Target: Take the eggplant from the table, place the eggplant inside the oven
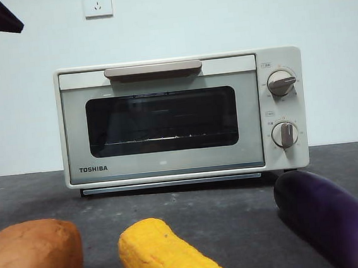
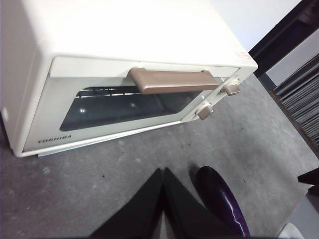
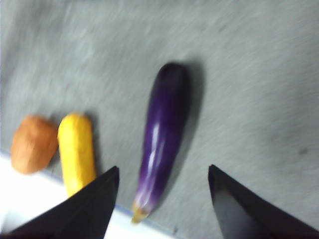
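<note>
The right tool hangs wide open above the eggplant on the tabletop; the left tool is pinched narrow, facing the closed oven.

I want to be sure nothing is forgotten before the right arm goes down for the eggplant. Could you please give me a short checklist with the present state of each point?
1. Right hand open wide enough: ok, its jaws stand apart on either side of the eggplant.
2. Eggplant free of neighbours: ok, it lies apart from the corn cob and sweet potato.
3. Eggplant lying flat on the table: ok.
4. Oven door open: not ok, it is shut.
5. Left hand ready for the handle: not ok, jaws closed, away from it.
6. Rack inside free: cannot tell.
</note>
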### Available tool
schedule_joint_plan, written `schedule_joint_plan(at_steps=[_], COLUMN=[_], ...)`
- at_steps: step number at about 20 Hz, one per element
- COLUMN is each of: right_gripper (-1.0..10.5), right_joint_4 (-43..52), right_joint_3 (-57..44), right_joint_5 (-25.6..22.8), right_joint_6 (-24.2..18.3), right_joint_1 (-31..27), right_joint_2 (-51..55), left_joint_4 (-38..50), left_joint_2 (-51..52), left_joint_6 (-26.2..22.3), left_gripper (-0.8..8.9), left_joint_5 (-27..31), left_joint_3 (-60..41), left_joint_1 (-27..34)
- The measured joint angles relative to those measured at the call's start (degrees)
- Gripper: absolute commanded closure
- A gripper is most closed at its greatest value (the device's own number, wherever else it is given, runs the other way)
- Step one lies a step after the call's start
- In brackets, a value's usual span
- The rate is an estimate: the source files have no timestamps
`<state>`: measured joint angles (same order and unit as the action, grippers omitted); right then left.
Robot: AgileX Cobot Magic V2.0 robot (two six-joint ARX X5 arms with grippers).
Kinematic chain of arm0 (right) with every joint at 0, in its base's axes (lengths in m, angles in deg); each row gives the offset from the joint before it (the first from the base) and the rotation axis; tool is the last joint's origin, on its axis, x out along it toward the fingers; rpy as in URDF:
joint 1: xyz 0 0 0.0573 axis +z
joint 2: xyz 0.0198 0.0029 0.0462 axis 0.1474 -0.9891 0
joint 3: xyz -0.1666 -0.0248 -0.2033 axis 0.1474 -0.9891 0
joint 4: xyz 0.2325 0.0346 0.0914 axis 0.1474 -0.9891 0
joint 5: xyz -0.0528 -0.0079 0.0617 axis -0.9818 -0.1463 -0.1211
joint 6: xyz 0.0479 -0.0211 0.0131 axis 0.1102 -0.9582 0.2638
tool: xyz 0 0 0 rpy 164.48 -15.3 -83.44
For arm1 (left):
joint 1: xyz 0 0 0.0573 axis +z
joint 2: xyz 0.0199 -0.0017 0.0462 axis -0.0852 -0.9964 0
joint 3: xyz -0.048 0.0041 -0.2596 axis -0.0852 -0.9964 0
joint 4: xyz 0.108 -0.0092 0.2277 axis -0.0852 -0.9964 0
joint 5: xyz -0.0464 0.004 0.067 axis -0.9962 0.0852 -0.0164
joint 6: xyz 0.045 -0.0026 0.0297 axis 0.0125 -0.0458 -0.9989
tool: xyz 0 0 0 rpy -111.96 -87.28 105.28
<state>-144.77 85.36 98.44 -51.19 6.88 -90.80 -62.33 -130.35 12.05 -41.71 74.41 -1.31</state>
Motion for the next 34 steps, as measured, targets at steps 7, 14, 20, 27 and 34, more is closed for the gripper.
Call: schedule_joint_plan(at_steps=[7,14,20,27,34], right_gripper=[6.4,6.1,6.0,7.6,8.2], right_joint_4=[5.31,16.74,21.57,24.79,22.36], right_joint_3=[0.0,0.0,0.0,0.0,0.57], right_joint_5=[-13.92,-19.56,-20.37,-18.05,-18.1], right_joint_6=[7.89,11.47,11.87,14.08,14.4], right_joint_1=[16.24,23.43,23.56,23.63,23.65], right_joint_2=[-10.4,-27.52,-36.72,-41.68,-31.32], left_joint_4=[0.63,0.57,0.5,0.5,0.55], left_joint_2=[-0.5,-0.5,-0.5,-0.5,-0.61], left_joint_6=[-0.59,-0.83,-0.87,-1.27,-1.03], left_gripper=[8.06,8.06,8.06,8.06,8.06], left_joint_5=[0.0,-0.02,-0.02,0.0,0.17], left_joint_3=[0.0,0.0,0.0,0.0,0.09], left_joint_1=[-0.81,-0.81,-0.83,-0.83,-1.84])
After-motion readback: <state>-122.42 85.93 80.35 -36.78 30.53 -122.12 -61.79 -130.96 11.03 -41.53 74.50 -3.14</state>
